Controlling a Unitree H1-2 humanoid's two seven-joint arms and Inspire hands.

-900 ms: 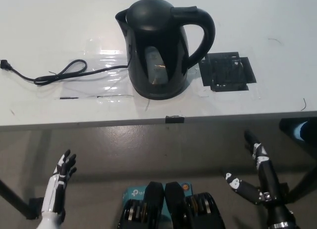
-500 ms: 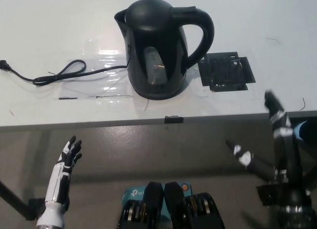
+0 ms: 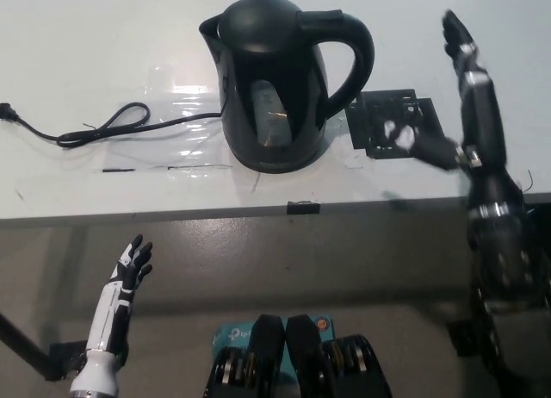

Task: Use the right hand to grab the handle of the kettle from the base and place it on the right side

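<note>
While the kettle [image 3: 277, 83] stands untouched, right robot hand [image 3: 461, 114] hovers spread — seemingly clear of the handle [image 3: 351, 66].

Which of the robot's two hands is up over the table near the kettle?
The black right hand, open above the table just right of the kettle handle. The white left hand hangs below the table edge.

Legible text is limited to one item: a teal box [image 3: 231, 336] at the bottom edge, partly hidden, bears white lettering that appears to read "tp-", the remainder cut off. No label, brand or number can be read on the kettle [image 3: 275, 79] or the table [image 3: 86, 36].
</note>
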